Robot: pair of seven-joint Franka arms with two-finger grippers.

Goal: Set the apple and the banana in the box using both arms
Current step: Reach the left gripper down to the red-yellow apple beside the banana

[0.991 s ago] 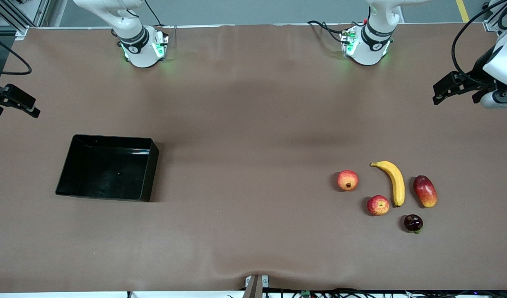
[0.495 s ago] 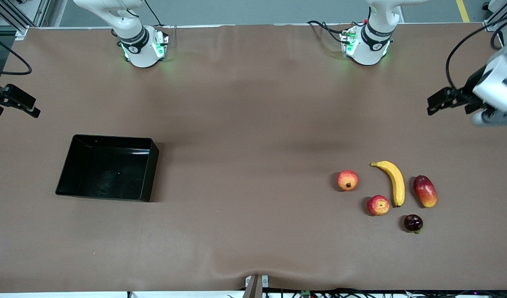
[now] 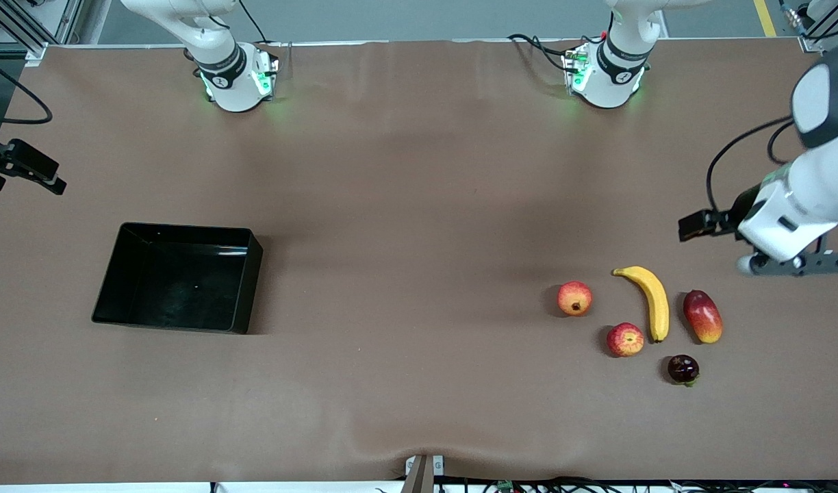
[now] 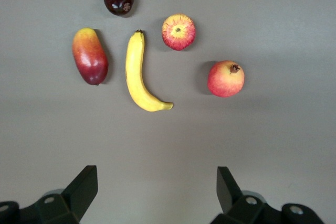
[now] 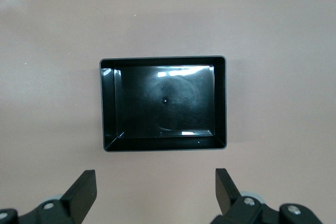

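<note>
The apple lies on the brown table toward the left arm's end, beside the banana. Both show in the left wrist view, the apple and the banana. My left gripper hangs in the air over the table beside the fruit group, open and empty. The black box stands empty toward the right arm's end. My right gripper is open and empty, high over the table near the box. Only a black part of the right wrist shows in the front view.
A red-orange fruit with a crown tip, a red-yellow mango and a small dark purple fruit lie round the apple and banana. Both arm bases stand along the table's edge farthest from the front camera. A small fitting sits at the nearest edge.
My left arm has swung down the front view toward the fruit group. The right arm, the box and the fruits have not moved.
</note>
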